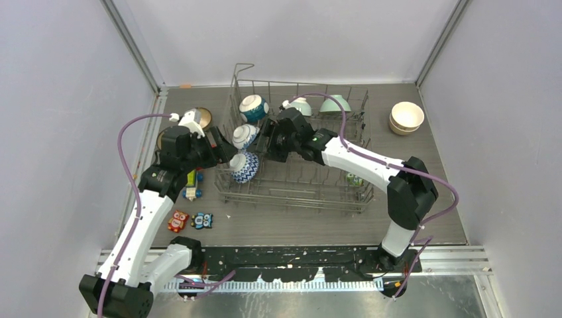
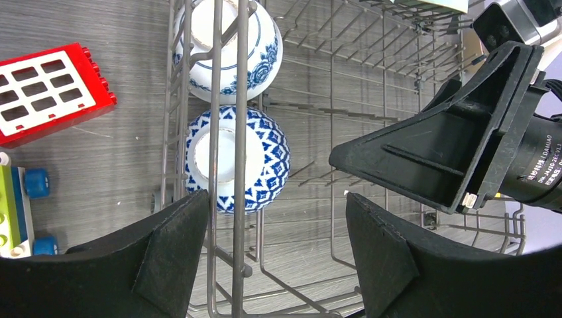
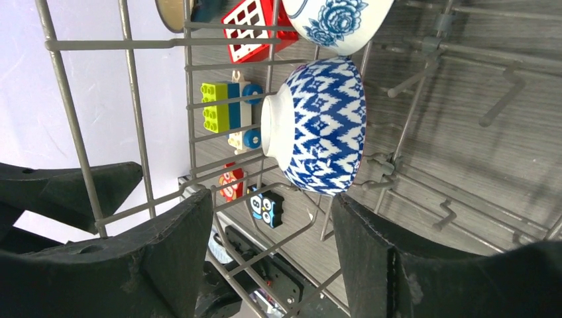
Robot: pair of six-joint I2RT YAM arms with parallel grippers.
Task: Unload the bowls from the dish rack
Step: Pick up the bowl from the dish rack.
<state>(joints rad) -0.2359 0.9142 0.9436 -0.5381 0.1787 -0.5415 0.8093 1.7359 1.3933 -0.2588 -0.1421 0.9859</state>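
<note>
Five bowls (image 1: pixel 254 108) are left in the dish rack (image 1: pixel 298 193), a beige stack (image 1: pixel 406 117) already set on the counter (image 1: pixel 285 228); both jaws are held open, nothing gripped.

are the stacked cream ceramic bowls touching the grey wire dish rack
Apart: top view shows bare table between the stacked cream ceramic bowls and the grey wire dish rack.

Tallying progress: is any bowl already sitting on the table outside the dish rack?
Yes, the stacked cream bowls sit on the table to the right of the dish rack.
</note>
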